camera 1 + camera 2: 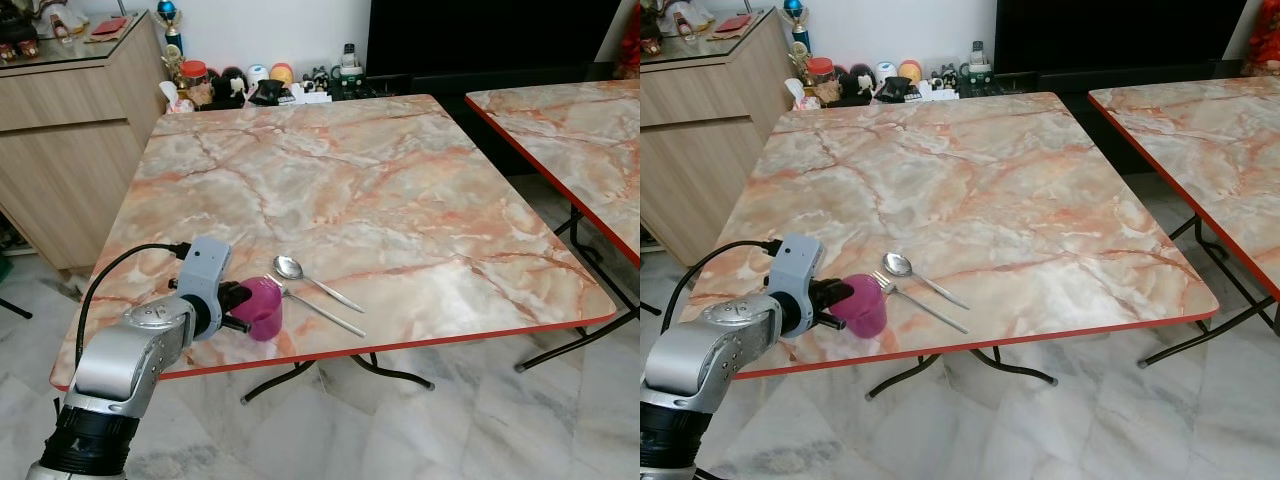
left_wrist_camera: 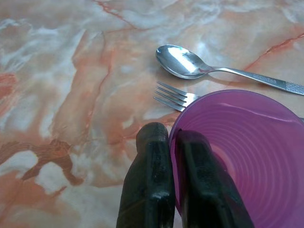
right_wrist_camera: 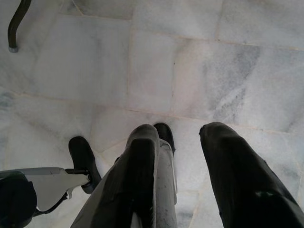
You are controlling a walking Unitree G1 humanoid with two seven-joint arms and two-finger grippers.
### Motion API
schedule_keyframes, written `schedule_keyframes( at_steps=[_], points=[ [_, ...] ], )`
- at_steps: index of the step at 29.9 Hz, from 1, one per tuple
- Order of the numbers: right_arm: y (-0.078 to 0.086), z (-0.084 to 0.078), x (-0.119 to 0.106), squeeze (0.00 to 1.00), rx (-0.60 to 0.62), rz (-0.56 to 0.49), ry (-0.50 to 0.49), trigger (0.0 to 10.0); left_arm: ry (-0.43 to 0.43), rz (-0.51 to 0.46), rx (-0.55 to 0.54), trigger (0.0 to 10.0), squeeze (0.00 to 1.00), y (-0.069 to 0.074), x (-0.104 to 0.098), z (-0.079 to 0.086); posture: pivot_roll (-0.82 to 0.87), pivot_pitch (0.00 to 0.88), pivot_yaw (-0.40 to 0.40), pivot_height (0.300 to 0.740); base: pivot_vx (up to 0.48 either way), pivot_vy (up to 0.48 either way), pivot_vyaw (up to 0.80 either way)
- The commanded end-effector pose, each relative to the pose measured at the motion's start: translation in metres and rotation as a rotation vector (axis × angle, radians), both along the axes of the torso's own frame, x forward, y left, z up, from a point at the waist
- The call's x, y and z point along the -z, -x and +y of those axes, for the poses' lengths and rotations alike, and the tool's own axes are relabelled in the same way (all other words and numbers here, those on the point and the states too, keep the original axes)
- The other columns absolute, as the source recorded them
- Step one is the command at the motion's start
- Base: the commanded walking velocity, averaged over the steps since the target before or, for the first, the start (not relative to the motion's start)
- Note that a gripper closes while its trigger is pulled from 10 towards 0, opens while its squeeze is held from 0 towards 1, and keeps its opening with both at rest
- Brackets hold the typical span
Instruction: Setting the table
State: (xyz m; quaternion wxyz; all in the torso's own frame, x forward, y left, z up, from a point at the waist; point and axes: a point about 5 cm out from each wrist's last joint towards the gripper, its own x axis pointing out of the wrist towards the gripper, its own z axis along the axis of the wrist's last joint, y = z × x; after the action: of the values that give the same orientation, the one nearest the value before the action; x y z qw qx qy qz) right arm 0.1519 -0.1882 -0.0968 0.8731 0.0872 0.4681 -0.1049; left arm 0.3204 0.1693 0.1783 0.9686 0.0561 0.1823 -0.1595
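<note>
My left gripper (image 1: 237,305) is shut on the rim of a purple plastic cup (image 1: 263,308), one finger inside and one outside (image 2: 149,156). The cup (image 2: 237,152) is tipped with its mouth toward the wrist, low over the front left part of the marble-patterned table (image 1: 350,180). I cannot tell whether it touches the top. Just right of the cup lie a steel spoon (image 1: 316,283) and a fork (image 1: 322,311), side by side, heads toward the cup. The fork's tines (image 2: 173,95) nearly reach the cup's rim. My right gripper (image 3: 180,130) hangs open over the tiled floor.
A second matching table (image 1: 570,130) stands to the right across a narrow gap. A wooden cabinet (image 1: 60,130) stands at the left, and a low shelf of small ornaments (image 1: 260,85) and a dark screen (image 1: 480,40) are behind the table. The table's red front edge (image 1: 400,345) is close to the cup.
</note>
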Motion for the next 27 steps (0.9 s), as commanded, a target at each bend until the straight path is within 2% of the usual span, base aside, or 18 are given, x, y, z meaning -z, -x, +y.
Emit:
schedule_keyframes(
  at_steps=[1,12,14,17,18,21,23,25,27],
  points=[
    [0.006,0.001,0.003,0.00,-0.002,0.024,-0.004,10.0,-0.026,0.011,-0.017,0.0,0.00,0.001,0.002,0.004,0.05,0.096,0.037,0.740,0.000,0.000,0.00],
    [0.006,0.001,0.002,0.00,-0.004,0.024,-0.003,10.0,-0.018,-0.002,-0.034,0.0,0.00,0.000,0.003,0.005,0.04,0.095,0.036,0.740,0.000,0.000,0.00],
    [0.006,0.000,0.002,0.00,-0.002,0.024,-0.003,10.0,0.001,-0.062,-0.073,0.0,0.00,-0.003,-0.002,0.010,0.04,0.094,0.034,0.740,0.000,0.000,0.00],
    [0.006,0.000,0.002,0.00,-0.003,0.024,-0.002,10.0,0.036,-0.101,-0.086,0.0,0.00,-0.005,-0.007,0.011,0.04,0.094,0.032,0.740,0.000,0.000,0.00],
    [0.006,0.000,0.002,0.00,-0.003,0.024,-0.002,10.0,0.093,-0.153,-0.114,0.0,0.00,-0.007,-0.015,0.014,0.04,0.094,0.031,0.740,0.000,0.000,0.00],
    [0.006,0.000,0.002,0.00,-0.005,0.024,-0.001,10.0,0.154,-0.231,-0.137,0.0,0.00,-0.008,-0.026,0.017,0.04,0.093,0.029,0.740,0.000,0.000,0.00],
    [0.006,-0.001,0.002,0.00,-0.006,0.024,0.001,10.0,0.213,-0.351,-0.134,0.0,0.00,-0.007,-0.037,0.020,0.04,0.093,0.027,0.740,0.000,0.000,0.00],
    [0.006,-0.001,0.002,0.00,-0.006,0.024,0.001,10.0,0.223,-0.368,-0.131,0.0,0.00,-0.006,-0.038,0.020,0.04,0.093,0.027,0.740,0.000,0.000,0.00],
    [0.006,-0.001,0.002,0.00,-0.008,0.024,0.003,10.0,0.284,-0.440,-0.137,0.0,0.00,-0.002,-0.040,0.026,0.04,0.091,0.021,0.740,0.000,0.000,0.00]
  ],
)
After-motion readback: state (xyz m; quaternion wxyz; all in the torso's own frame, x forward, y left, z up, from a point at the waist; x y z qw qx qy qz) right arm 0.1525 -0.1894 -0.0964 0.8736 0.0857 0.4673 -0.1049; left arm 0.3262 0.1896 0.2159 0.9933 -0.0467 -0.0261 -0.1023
